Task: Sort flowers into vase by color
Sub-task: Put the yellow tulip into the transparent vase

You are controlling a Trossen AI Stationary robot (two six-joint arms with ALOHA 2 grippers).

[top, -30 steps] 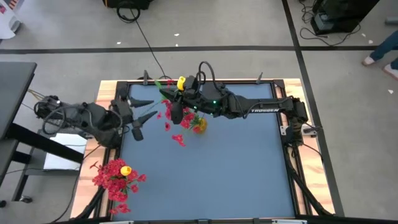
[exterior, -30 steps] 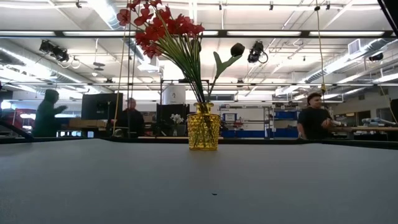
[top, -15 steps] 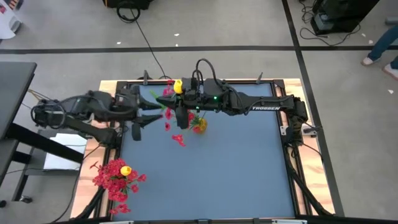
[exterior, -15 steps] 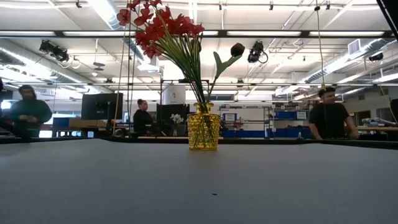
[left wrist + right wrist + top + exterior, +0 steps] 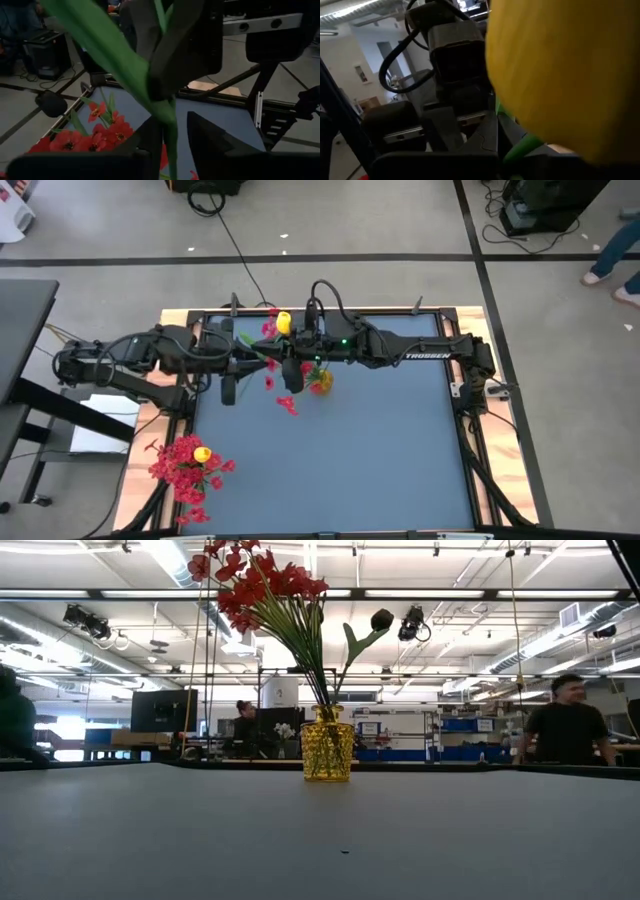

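In the high view the two arms meet in the upper middle of the frame, over the dark surface (image 5: 380,450). The right gripper (image 5: 291,352) reaches in from the right with its fingers together on the green stem of a yellow tulip (image 5: 283,321), whose head sits just above it in the frame and fills the right half of the right wrist view (image 5: 560,75). The left gripper (image 5: 252,361) comes in from the left, its fingers (image 5: 150,137) part-way apart on either side of that same stem (image 5: 170,140); whether they press it cannot be told. Just right of the grippers stands the yellow vase (image 5: 320,380), shown in the low view at centre (image 5: 327,745) holding red flowers (image 5: 255,585) and one dark bud (image 5: 381,619). More red flowers with a yellow head lie at the lower left corner (image 5: 185,465). A broad leaf (image 5: 100,35) blocks much of the left wrist view. Three people (image 5: 565,725) stand in the room behind the surface.
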